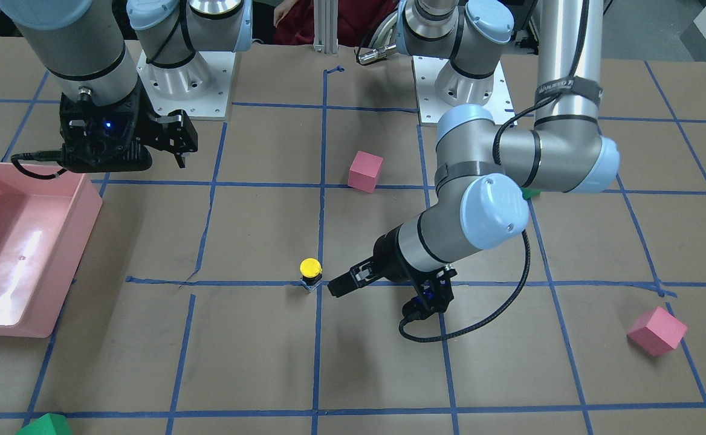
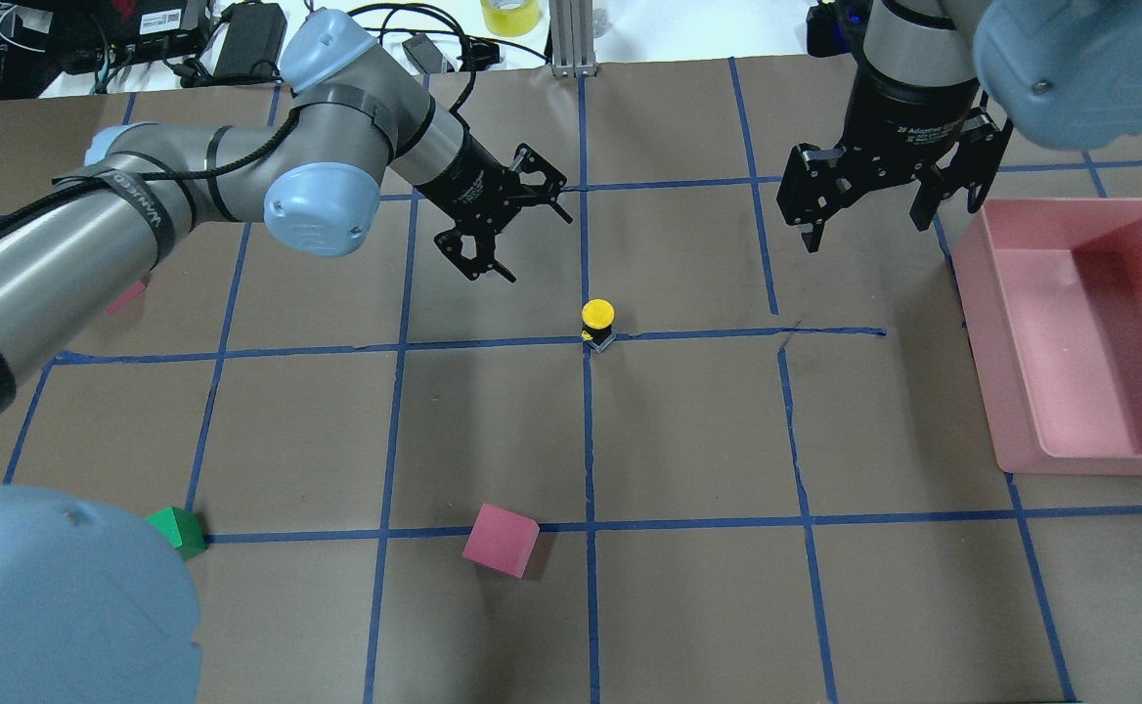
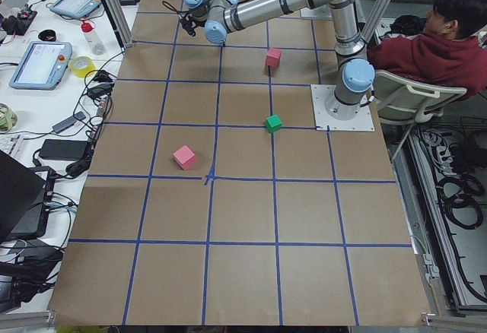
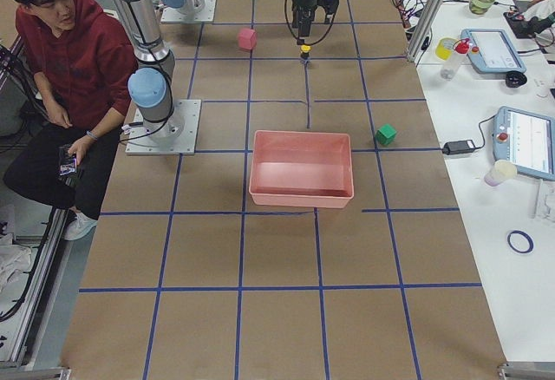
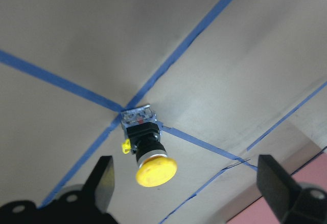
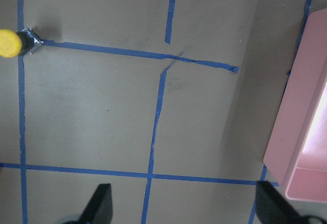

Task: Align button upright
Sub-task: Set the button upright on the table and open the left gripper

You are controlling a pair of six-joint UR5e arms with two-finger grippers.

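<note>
The button (image 1: pixel 310 269) has a yellow cap, a black body and a silvery base. It stands upright on a crossing of blue tape lines near the table's middle (image 2: pixel 597 318). My left gripper (image 2: pixel 532 240) is open and empty. It hangs tilted just beside the button, a short gap away (image 1: pixel 344 283). The left wrist view shows the button (image 5: pixel 148 147) between and beyond the two open fingers. My right gripper (image 2: pixel 866 230) is open and empty, raised near the pink bin. The right wrist view shows the button (image 6: pixel 10 43) at its left edge.
A pink bin (image 2: pixel 980 323) stands at the table's right side. A pink cube (image 2: pixel 501 540) and a green cube (image 2: pixel 178 531) lie on the near side. Another pink cube (image 1: pixel 657 330) lies beyond my left arm. Blue tape lines cross the brown paper.
</note>
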